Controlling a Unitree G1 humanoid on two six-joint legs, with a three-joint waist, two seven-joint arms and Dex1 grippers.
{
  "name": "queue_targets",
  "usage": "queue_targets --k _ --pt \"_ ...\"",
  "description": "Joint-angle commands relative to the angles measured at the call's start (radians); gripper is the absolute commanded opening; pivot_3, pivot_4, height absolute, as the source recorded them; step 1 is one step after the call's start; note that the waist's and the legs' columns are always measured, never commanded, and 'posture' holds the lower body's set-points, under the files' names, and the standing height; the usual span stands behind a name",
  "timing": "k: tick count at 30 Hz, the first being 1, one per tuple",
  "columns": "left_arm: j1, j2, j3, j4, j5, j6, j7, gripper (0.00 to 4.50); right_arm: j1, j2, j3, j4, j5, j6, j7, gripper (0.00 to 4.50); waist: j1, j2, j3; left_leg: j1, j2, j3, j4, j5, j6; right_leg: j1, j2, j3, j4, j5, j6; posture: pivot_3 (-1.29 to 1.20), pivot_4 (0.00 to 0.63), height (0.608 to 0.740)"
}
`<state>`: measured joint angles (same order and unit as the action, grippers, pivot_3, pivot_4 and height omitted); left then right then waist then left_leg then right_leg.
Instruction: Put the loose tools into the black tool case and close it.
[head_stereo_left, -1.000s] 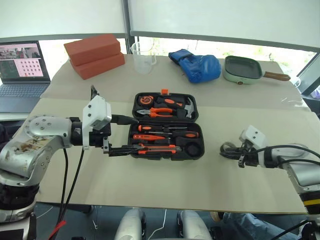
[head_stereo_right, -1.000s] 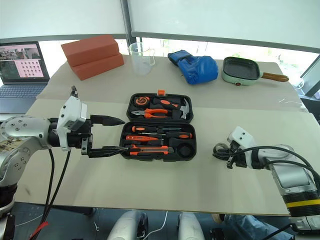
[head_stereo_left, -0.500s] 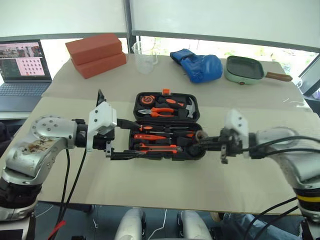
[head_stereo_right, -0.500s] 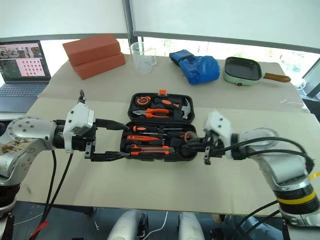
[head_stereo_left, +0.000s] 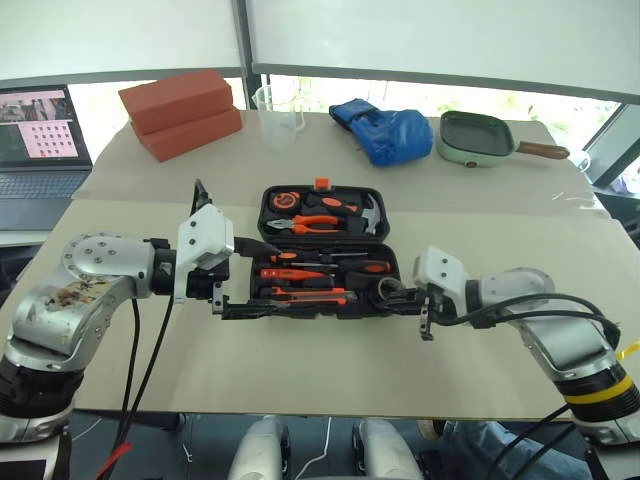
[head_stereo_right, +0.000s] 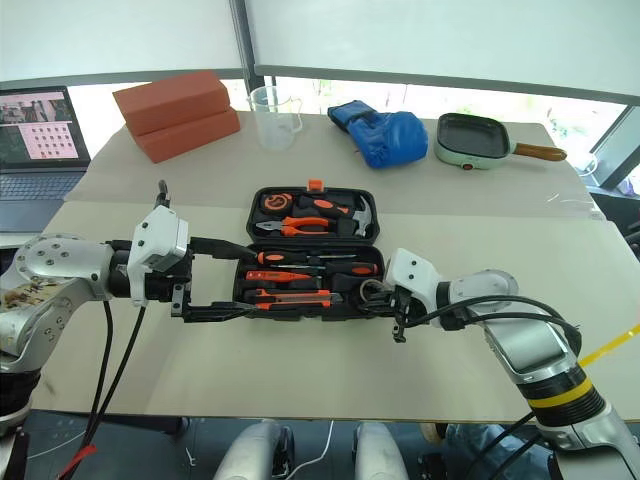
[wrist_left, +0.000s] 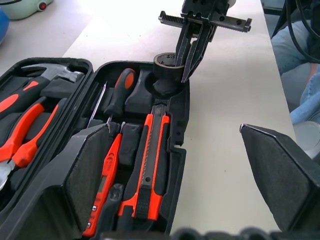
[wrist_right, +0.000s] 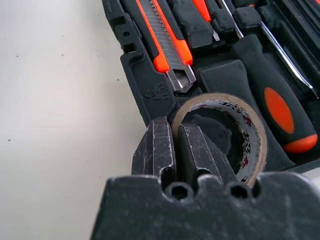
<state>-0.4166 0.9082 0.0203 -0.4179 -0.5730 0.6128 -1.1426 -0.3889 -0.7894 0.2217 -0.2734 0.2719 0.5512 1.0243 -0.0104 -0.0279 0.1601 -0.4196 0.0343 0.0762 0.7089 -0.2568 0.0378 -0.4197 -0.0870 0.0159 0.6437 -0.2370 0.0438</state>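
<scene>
The case (head_stereo_left: 330, 255) lies open in the middle of the bench (head_stereo_left: 300, 370), lid half on the far side, tray half nearer the robot. In the lid sit the pliers (head_stereo_left: 322, 223), a hammer (head_stereo_left: 372, 213) and a small round orange-and-black item. In the tray, two screwdrivers (head_stereo_left: 330, 268) lie lengthwise in their slots, the slim tester (wrist_left: 106, 176) lies beside them, and the knife (head_stereo_left: 310, 295) lies along the near edge.

The right claw (wrist_left: 189, 59) is closed on the wall of the tape roll (wrist_right: 227, 132), one finger inside the ring and one outside. The roll hangs tilted over the round recess at the tray's right end, next to the knife's blade tip and the fat black-and-orange handle; whether it touches the recess floor cannot be told.

The left claw (head_stereo_left: 250, 275) is wide open and holds nothing. It points across the case from the left side, one finger (head_stereo_left: 250, 243) over the tray's far left corner and the other along the near edge, by the knife.

At the far end of the bench lie two red bricks (head_stereo_left: 180, 110), a clear measuring cup (head_stereo_left: 275, 112), a blue glove (head_stereo_left: 385, 130) and a green pan (head_stereo_left: 480, 135). A laptop (head_stereo_left: 40, 140) stands open off the bench's left side.
</scene>
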Motion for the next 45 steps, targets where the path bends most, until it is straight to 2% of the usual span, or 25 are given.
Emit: queue_targets --k 1,6,10,15,23,31,36,39,44,45 --pt "-0.003 0.000 0.012 -0.019 0.004 -0.022 0.009 4.50 -0.016 0.006 0.007 -0.006 -0.030 -0.019 -0.011 0.10 -0.003 0.000 0.000 0.000 0.000 0.000 0.000 0.000 0.000 0.000 0.000 0.000 0.000 0.000 0.000 0.00 0.150 0.738" --pt "-0.006 0.002 0.014 -0.017 0.004 -0.020 0.011 4.50 -0.038 -0.025 -0.056 -0.073 0.021 0.038 0.013 0.10 -0.002 0.000 0.000 0.000 0.000 0.000 0.000 0.000 0.000 -0.001 0.000 0.000 0.001 0.000 0.000 0.00 0.150 0.738" --pt "-0.007 0.003 0.013 -0.009 0.010 -0.026 0.006 4.50 -0.064 -0.010 -0.085 -0.063 0.060 0.077 0.006 0.10 0.000 0.000 0.000 -0.002 0.000 0.000 0.000 0.000 0.000 -0.002 -0.001 0.000 0.000 0.000 0.000 0.00 0.150 0.738" --pt "-0.026 -0.008 0.002 0.002 0.017 -0.029 0.003 4.50 -0.043 0.018 -0.014 -0.021 0.009 0.049 -0.005 0.10 0.000 0.000 0.000 -0.002 -0.001 0.000 0.000 0.000 0.000 -0.002 -0.001 0.000 0.000 0.000 0.000 0.00 0.150 0.738" --pt "-0.034 -0.009 0.000 0.010 0.024 -0.030 -0.003 4.50 -0.032 0.019 0.031 0.005 -0.038 0.052 -0.004 0.10 0.004 0.000 0.001 -0.002 -0.001 0.000 0.000 0.000 0.000 -0.002 -0.001 0.000 0.000 0.000 0.000 0.00 0.150 0.738" --pt "-0.032 -0.010 0.001 0.007 0.024 -0.026 0.001 4.50 -0.046 0.007 -0.013 -0.067 0.023 0.116 0.026 2.66 0.010 0.000 0.001 -0.002 -0.001 0.000 0.000 0.000 0.000 -0.002 -0.001 -0.001 -0.001 0.000 0.000 0.00 0.150 0.738" --pt "-0.033 -0.009 0.001 0.029 0.035 -0.032 0.000 4.50 -0.105 -0.002 -0.099 -0.153 0.131 0.229 0.025 4.44 0.011 0.000 0.001 -0.003 -0.001 0.000 0.000 0.000 0.000 -0.002 -0.002 -0.001 -0.001 0.000 0.000 0.00 0.150 0.738" --pt "-0.014 -0.014 0.007 0.074 0.061 -0.043 0.019 4.50 -0.143 -0.013 -0.173 -0.153 0.197 0.291 0.013 4.47 0.011 0.000 0.001 -0.003 -0.001 0.000 0.000 0.000 0.000 -0.002 -0.001 -0.001 0.000 0.000 0.000 0.00 0.150 0.738" --pt "0.038 -0.017 0.013 0.245 0.179 -0.085 0.115 4.50 -0.126 -0.030 -0.298 -0.001 0.196 0.289 -0.054 4.47 0.015 0.000 0.001 -0.002 -0.001 0.000 -0.001 0.000 0.000 -0.002 -0.002 -0.001 -0.001 0.000 0.000 0.00 0.150 0.738" --pt "0.041 -0.022 0.017 0.282 0.202 -0.092 0.143 4.50 -0.115 -0.034 -0.316 0.049 0.179 0.269 -0.071 3.93 0.016 0.000 0.001 -0.002 -0.001 0.001 -0.001 0.000 0.000 -0.002 -0.002 -0.001 -0.001 0.000 0.000 0.00 0.150 0.738"
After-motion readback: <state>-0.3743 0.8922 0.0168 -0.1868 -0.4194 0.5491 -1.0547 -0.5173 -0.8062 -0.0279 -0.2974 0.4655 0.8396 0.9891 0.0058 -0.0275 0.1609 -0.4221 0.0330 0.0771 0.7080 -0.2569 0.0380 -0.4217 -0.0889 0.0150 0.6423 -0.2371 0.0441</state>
